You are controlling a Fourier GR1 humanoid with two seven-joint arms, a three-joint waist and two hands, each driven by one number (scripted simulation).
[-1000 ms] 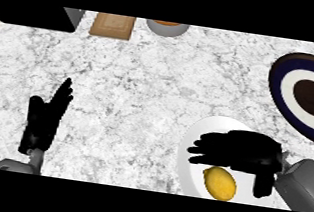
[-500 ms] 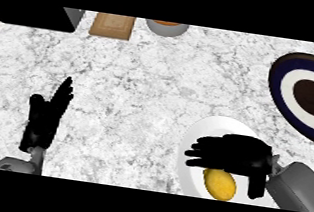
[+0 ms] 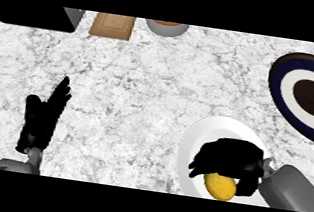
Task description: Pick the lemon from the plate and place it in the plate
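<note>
Here, from the head view, looking steeply down on a white and grey marbled counter [image 3: 154,92]. At lower right, a white plate [image 3: 204,135], with a yellow lemon [image 3: 219,186] lying on its near part. Over that plate, the right hand [image 3: 231,159], black, fingers curled downward above the lemon and touching or nearly touching its top; cannot tell whether the fingers actually close round the fruit, as most of the lemon shows below the hand. Behind it, the grey right forearm [image 3: 298,192], coming in from the lower right corner. At far right, well apart from the white plate, a second plate [image 3: 287,78] with a dark blue rim, a white ring and a dark brown centre, partly cut off by the edge. At lower left, the left hand [image 3: 42,119], resting open on edge with straight fingers pointing up and away, holding nothing. Along the far edge, a black block [image 3: 31,13] at left, a wooden board [image 3: 113,25] beside it, and a grey bowl [image 3: 166,28] just right of the board.
</note>
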